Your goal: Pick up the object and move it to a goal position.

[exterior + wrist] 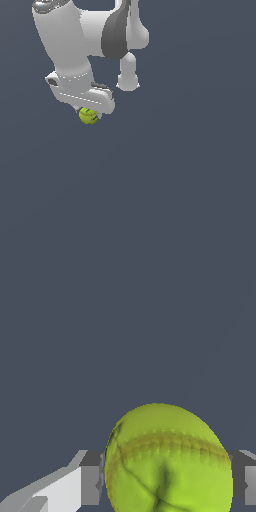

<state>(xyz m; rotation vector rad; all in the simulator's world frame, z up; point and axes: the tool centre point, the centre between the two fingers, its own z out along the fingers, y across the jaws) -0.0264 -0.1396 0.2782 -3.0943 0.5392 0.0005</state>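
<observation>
Gripper (167,476) found clamped on yellow-green ball (167,461), dark finger pads (92,476) pressing both sides. Ball (88,116) sat beneath white hand, upper part of exterior view's left. Dark seams noted.

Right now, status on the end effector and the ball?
End effector shut on ball. Ball sits between both fingers. Nothing else around it in either view.

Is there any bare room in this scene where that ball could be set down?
Plenty: the dark grey surface is bare below and toward the exterior view's right. The only crowding is the upper left, where the white arm's fingers flank the small yellow-green ball.
</observation>
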